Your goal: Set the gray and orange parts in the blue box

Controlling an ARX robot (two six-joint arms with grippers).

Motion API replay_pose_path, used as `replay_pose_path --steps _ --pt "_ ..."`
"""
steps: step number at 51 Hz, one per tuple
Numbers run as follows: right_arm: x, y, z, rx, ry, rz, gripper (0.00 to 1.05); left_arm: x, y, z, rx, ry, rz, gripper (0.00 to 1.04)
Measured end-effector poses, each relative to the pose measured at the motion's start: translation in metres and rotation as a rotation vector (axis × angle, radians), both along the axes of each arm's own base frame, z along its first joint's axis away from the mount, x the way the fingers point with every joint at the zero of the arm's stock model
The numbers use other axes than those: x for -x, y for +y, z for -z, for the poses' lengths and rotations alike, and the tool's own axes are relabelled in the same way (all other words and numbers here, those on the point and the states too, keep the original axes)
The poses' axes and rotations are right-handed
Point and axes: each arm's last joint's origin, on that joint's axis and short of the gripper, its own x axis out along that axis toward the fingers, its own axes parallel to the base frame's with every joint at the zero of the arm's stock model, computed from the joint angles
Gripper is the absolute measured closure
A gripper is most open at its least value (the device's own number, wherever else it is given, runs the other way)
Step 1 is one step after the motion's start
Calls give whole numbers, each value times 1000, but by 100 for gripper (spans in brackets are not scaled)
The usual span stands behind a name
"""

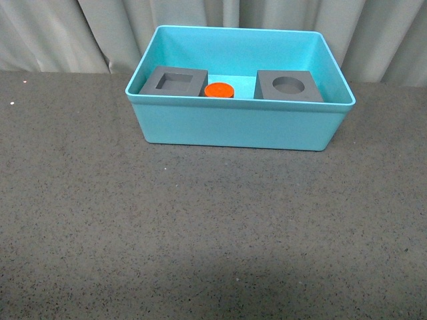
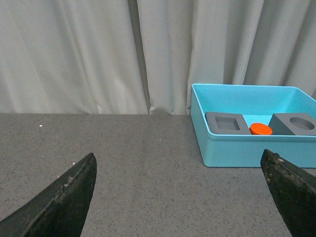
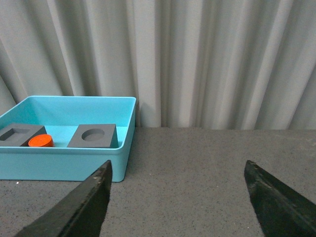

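The blue box (image 1: 233, 127) stands at the back middle of the dark table. Inside it lie the gray cube with a square recess (image 1: 175, 82) at the left, the orange cylinder (image 1: 219, 90) in the middle, and the gray cube with a round recess (image 1: 288, 85) at the right. The box (image 2: 247, 148) and the parts also show in the left wrist view, and the box (image 3: 64, 163) in the right wrist view. My left gripper (image 2: 180, 197) is open and empty, high over the table left of the box. My right gripper (image 3: 177, 197) is open and empty, right of the box. Neither arm shows in the front view.
The speckled dark gray table (image 1: 200, 233) stretches in front of the box. A pale gray pleated curtain (image 1: 67, 33) hangs right behind the table's far edge.
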Motion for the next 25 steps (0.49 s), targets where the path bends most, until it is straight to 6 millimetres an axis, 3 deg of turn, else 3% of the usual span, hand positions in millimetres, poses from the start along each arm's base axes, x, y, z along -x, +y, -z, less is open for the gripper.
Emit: replay_pose_path --steps 6,25 --pt "0 0 0 -1 0 0 8 0 0 0 0 0 0 7" --pt "0 0 0 -1 0 0 10 0 0 0 0 0 0 7"
